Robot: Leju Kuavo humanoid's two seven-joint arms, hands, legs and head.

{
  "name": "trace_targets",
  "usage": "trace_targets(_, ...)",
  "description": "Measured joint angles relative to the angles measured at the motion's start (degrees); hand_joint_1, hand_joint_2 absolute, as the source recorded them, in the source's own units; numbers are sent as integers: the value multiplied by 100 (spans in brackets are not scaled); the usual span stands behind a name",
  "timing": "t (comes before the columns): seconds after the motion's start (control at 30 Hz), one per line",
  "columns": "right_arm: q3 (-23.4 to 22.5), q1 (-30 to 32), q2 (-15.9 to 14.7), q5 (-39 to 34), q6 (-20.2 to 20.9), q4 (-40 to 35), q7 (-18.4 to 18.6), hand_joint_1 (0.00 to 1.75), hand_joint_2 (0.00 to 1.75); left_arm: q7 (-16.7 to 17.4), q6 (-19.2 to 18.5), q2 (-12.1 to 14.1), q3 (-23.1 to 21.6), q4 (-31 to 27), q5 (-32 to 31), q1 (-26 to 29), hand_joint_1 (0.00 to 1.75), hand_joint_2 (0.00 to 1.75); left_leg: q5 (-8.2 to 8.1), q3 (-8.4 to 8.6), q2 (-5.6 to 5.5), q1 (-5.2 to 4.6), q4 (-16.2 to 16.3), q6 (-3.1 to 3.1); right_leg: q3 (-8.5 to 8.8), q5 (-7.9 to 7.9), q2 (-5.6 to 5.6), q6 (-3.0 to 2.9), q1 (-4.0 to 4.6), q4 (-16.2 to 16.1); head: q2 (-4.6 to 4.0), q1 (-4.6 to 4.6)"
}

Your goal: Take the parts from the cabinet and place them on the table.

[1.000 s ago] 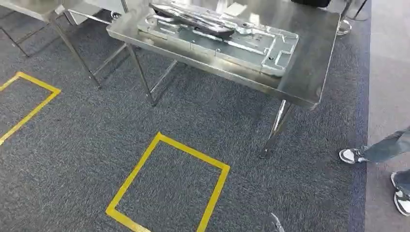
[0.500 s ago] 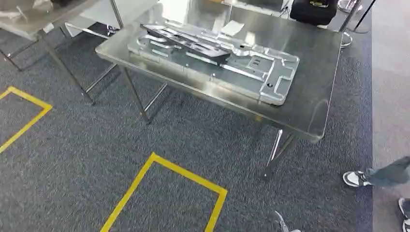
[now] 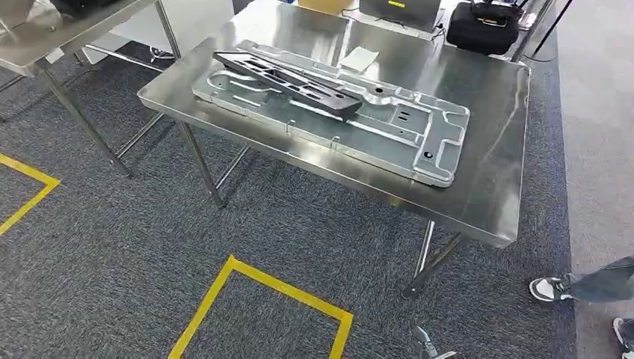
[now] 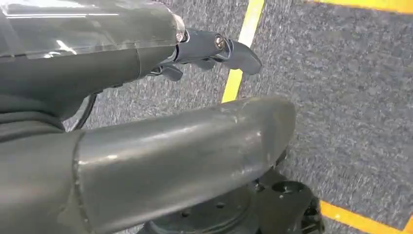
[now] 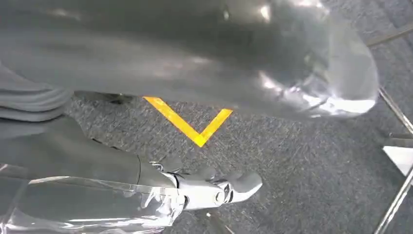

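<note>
A steel table stands ahead of me. On it lies a large pressed silver metal panel, with a long dark part resting across its far left half. My left hand hangs over grey carpet; its thick thumb and dark fingers are apart, with nothing between them. My right hand also hangs above the carpet, its fingers stretched out and its thumb well apart from them. It holds nothing either.
A small pale sheet and a black bag sit at the table's far side. A second steel table stands at the left. Yellow tape squares mark the carpet. A person's shoe is at the right.
The whole picture has shifted: my camera has come closer to the table, which now sits lower and larger. The panel and dark part lie as before.
</note>
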Motion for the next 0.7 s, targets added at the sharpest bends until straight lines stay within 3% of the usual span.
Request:
trace_targets(0.1,0,-3,0,125,0,2,110,0,0,4,-20,0,2,-11,7,-15,0,0,-38,7,-16,-52,-14,67,-798,-548,-5,12,11,1343,0,26)
trace_targets(0.13,0,-2,0,160,0,9,145,0,0,13,-24,0,6,-11,7,-15,0,0,-61,26,-36,-77,-13,89,-1025,-538,-4,-4,12,1626,0,24)
trace_targets(0.17,0,-1,0,173,0,11,171,0,0,13,-42,2,9,-11,7,-16,0,0,-83,58,-60,-99,-14,100,-1090,-361,-4,-34,23,1584,0,20)
trace_targets(0.2,0,0,0,186,0,11,197,0,0,13,-50,0,9,-11,7,-20,0,0,-110,100,-94,-112,-14,104,-1033,-78,-2,-75,43,1313,0,26)
trace_targets(0.27,0,6,-2,214,0,17,225,0,0,13,-74,0,9,-13,0,-26,0,0,-162,197,-161,-137,-22,102,-730,584,51,-200,106,384,0,37)
trace_targets(0.3,0,2,-9,223,0,17,245,0,0,13,-81,-11,9,-11,-11,-25,0,0,-180,189,-184,-122,-37,100,-635,613,183,-276,129,186,0,35)
trace_targets(0.33,0,23,-9,232,0,26,260,0,0,13,-94,-13,11,-15,-17,-46,0,0,-199,196,-231,-167,-13,64,-631,612,184,-292,136,65,0,17)
trace_targets(0.43,0,22,-22,245,0,31,276,0,0,13,-105,-11,24,-17,-61,-34,0,0,-170,178,-263,-140,-107,-31,-623,592,138,-283,147,-8,0,46)
trace_targets(0.47,0,21,-22,247,0,33,282,0,0,11,-107,-2,37,-17,-109,-37,0,0,-203,218,-244,-164,-84,-55,-564,643,112,-298,54,-126,0,39)
trace_targets(0.5,6,23,-22,247,0,33,282,0,0,5,-122,2,52,-17,-139,-37,0,0,-299,171,-151,-167,49,-69,-517,647,74,-306,68,-175,0,28)
trace_targets(0.6,13,19,-22,245,0,68,287,0,0,-32,-142,15,142,-17,-286,-78,0,0,-905,-463,-99,-156,1275,-113,-484,616,-37,-372,99,-174,0,0)
trace_targets(0.63,15,18,-22,241,0,81,287,0,0,-55,-160,15,179,-17,-341,-83,0,0,-970,-633,-92,-157,1575,-121,-480,604,-65,-379,115,-170,0,-2)
trace_targets(0.67,17,15,-22,230,0,96,287,0,0,-77,-179,18,217,-17,-396,-87,0,0,-879,-674,-83,-158,1605,-116,-463,589,-95,-382,136,-169,0,-4)
trace_targets(0.7,20,13,-22,228,0,111,287,0,0,-85,-186,20,253,-17,-417,-86,0,0,-654,-570,-70,-162,1344,-92,-438,570,-119,-386,159,-169,0,0)
